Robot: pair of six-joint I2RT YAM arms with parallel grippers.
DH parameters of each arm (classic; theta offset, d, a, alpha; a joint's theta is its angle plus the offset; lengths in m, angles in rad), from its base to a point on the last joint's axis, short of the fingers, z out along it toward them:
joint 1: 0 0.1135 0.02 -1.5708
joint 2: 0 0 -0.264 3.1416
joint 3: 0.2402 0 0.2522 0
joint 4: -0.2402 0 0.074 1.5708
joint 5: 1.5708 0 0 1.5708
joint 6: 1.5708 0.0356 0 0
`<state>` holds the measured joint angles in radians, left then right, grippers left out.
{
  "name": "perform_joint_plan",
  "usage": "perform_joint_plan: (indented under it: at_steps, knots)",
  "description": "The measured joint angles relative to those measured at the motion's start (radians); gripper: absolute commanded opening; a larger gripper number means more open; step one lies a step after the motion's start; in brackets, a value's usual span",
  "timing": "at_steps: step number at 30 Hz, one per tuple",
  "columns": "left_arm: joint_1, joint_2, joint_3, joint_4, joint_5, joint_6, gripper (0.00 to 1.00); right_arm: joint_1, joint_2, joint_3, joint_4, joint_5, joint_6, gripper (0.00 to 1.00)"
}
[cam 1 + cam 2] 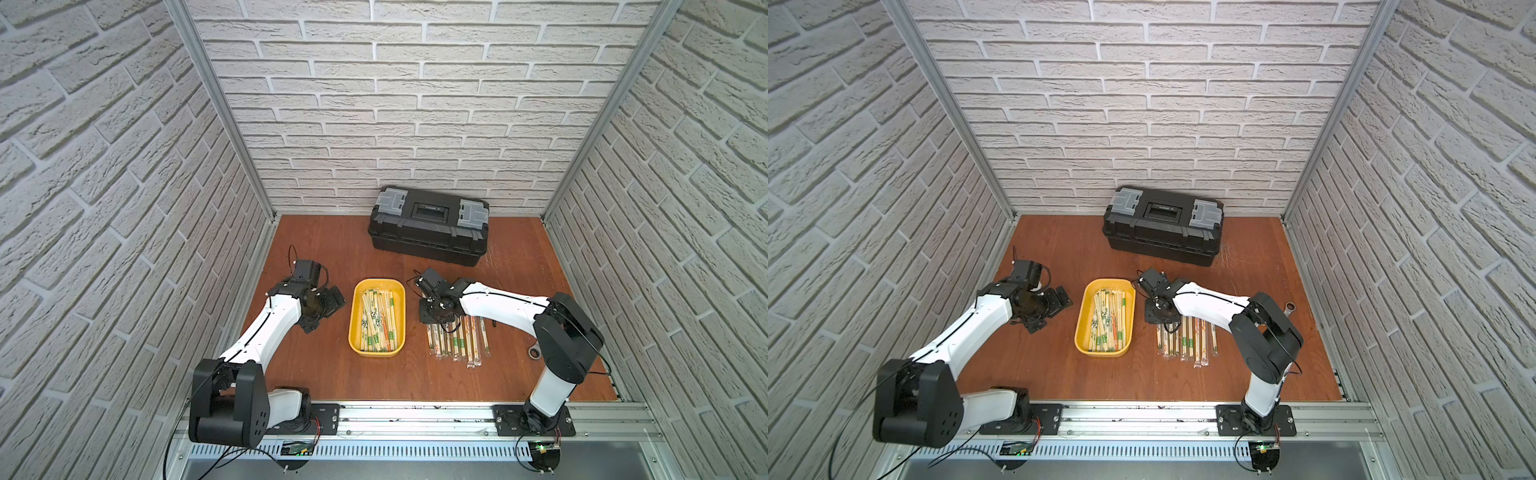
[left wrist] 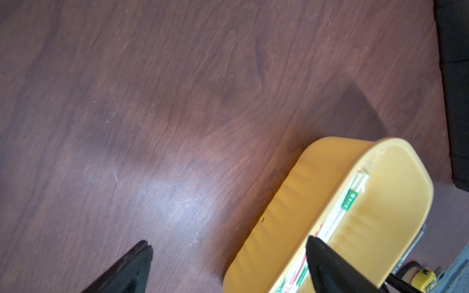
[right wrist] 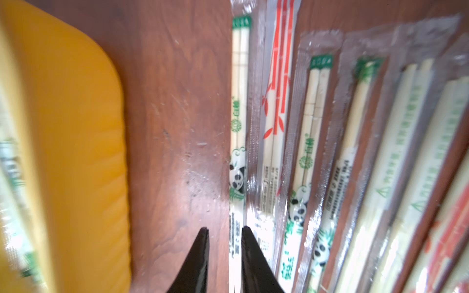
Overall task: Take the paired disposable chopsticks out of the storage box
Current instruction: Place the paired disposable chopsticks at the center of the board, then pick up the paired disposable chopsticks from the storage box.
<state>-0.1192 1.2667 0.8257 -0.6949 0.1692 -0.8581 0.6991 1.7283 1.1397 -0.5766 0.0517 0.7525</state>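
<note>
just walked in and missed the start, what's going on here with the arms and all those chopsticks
The two arms are moving paired disposable chopsticks out of the yellow storage box. A row of wrapped pairs lies on the table to its right. The right gripper sits low at the row's box-side edge, jaws slightly parted around a panda-print pair. Many are left in the box. The left gripper hangs wide open at the box's other side, holding nothing.

Open gap between storage box (image 3: 76,152), chopstick row (image 3: 314,114)
</note>
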Motion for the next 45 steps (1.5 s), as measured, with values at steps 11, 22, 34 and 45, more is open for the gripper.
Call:
perform_joint_plan:
  at_steps: [11, 22, 34, 45]
  knots:
    - [0.016, -0.011, -0.034, 0.003, -0.003, 0.006, 0.98, 0.011, -0.083, 0.039, 0.013, -0.118, -0.006, 0.27]
    - [0.103, -0.028, -0.055, -0.001, -0.006, 0.037, 0.98, 0.109, 0.067, 0.276, -0.021, -0.139, -0.027, 0.26]
    - [0.150, -0.032, -0.075, -0.001, 0.000, 0.055, 0.98, 0.179, 0.314, 0.491, -0.111, -0.128, -0.061, 0.25]
    - [0.168, -0.032, -0.080, -0.001, 0.016, 0.059, 0.98, 0.224, 0.457, 0.636, -0.189, -0.104, -0.119, 0.25]
